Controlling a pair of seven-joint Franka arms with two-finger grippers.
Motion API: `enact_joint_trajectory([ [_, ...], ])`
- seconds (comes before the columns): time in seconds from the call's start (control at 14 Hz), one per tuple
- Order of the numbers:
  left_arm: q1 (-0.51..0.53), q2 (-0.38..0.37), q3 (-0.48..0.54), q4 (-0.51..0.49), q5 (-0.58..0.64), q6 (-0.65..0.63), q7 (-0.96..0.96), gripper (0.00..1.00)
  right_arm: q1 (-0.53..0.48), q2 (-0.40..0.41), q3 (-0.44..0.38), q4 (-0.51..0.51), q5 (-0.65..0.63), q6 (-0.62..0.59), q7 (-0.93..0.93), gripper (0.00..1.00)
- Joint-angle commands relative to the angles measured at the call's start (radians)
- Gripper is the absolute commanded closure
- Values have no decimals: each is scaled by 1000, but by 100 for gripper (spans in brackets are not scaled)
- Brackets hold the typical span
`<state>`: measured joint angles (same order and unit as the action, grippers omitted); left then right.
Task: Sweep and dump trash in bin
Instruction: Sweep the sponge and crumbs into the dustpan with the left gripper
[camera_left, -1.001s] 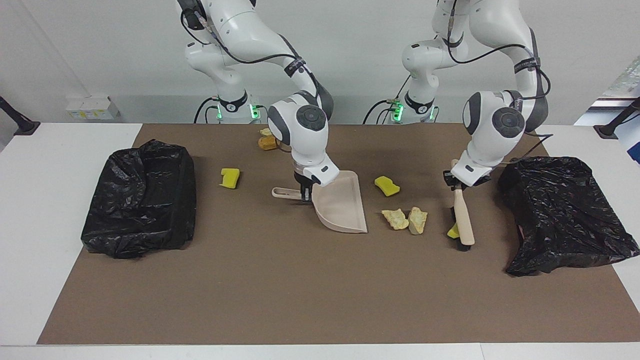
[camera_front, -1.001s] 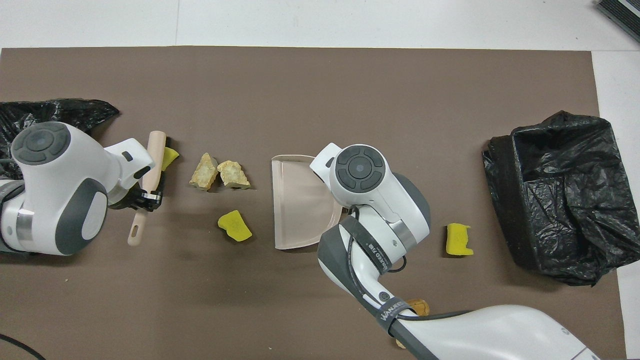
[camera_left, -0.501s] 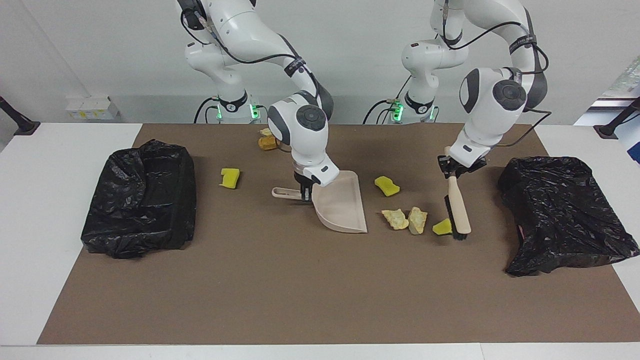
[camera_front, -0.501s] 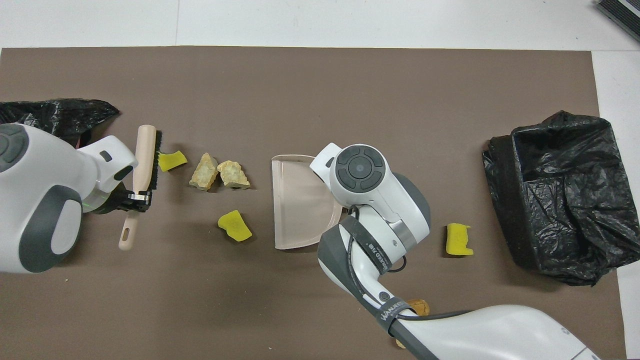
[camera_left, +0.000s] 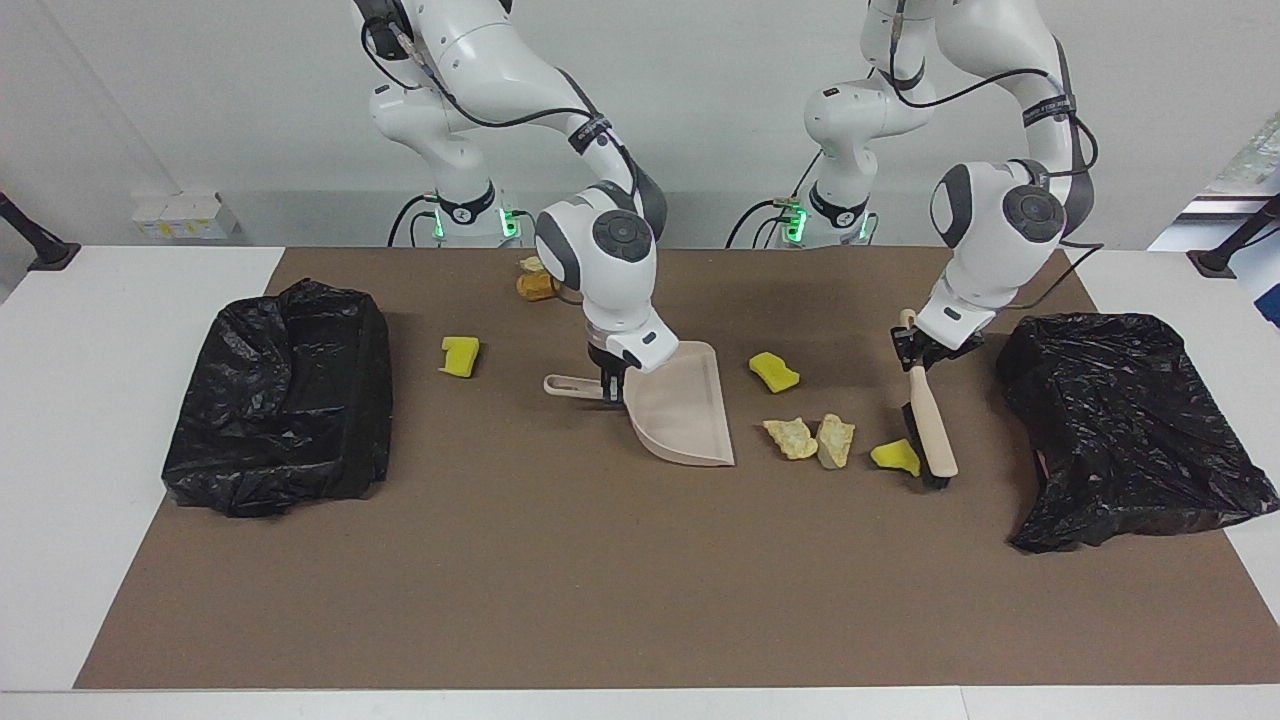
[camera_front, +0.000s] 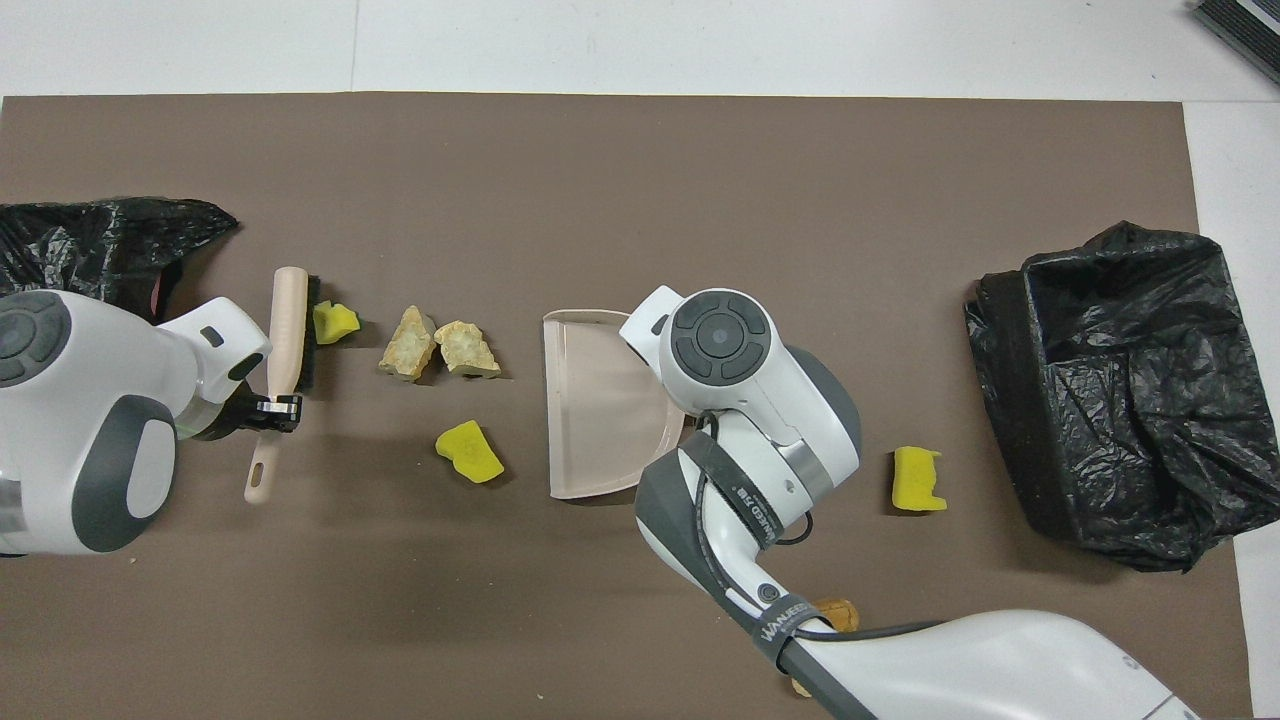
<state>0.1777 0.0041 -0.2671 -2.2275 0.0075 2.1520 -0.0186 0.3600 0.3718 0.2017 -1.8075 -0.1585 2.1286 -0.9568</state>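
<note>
My right gripper (camera_left: 608, 385) is shut on the handle of the beige dustpan (camera_left: 685, 415), which rests mid-mat with its mouth toward the left arm's end. My left gripper (camera_left: 918, 355) is shut on the handle of the beige brush (camera_left: 930, 425); its bristles sit on the mat against a yellow sponge piece (camera_left: 895, 456). Between that sponge and the dustpan lie two beige rocky chunks (camera_left: 792, 437) (camera_left: 835, 440). Another yellow sponge (camera_left: 774, 372) lies nearer to the robots than the chunks. The black-lined bin (camera_left: 285, 395) stands at the right arm's end.
A third yellow sponge (camera_left: 460, 356) lies between the dustpan handle and the bin. Orange-brown chunks (camera_left: 535, 283) sit close to the right arm's base. A crumpled black bag (camera_left: 1130, 430) lies at the left arm's end, beside the brush.
The left arm swung the brush and nudged the yellow sponge a little toward the beige chunks, then drew the brush slightly back. The right arm and dustpan stayed still.
</note>
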Motion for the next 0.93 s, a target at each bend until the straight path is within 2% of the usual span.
enact_joint_trajectory([
  [0.0,-58,-7,3,-20,-12,23,-9,100,-4,-17,7,-39,-23,22,32,100],
  [0.29,-231,-26,2,-43,-32,23,-237,100,-6,-17,7,-39,-23,21,46,100],
  [0.5,-341,-18,2,-43,-96,40,-349,100,-6,-17,7,-39,-23,21,46,100],
  [0.64,-414,-3,2,-43,-109,89,-408,100,-6,-17,5,-39,-23,19,46,100],
  [0.86,-529,-6,2,-34,-155,94,-423,100,-6,-17,5,-39,-23,17,46,100],
])
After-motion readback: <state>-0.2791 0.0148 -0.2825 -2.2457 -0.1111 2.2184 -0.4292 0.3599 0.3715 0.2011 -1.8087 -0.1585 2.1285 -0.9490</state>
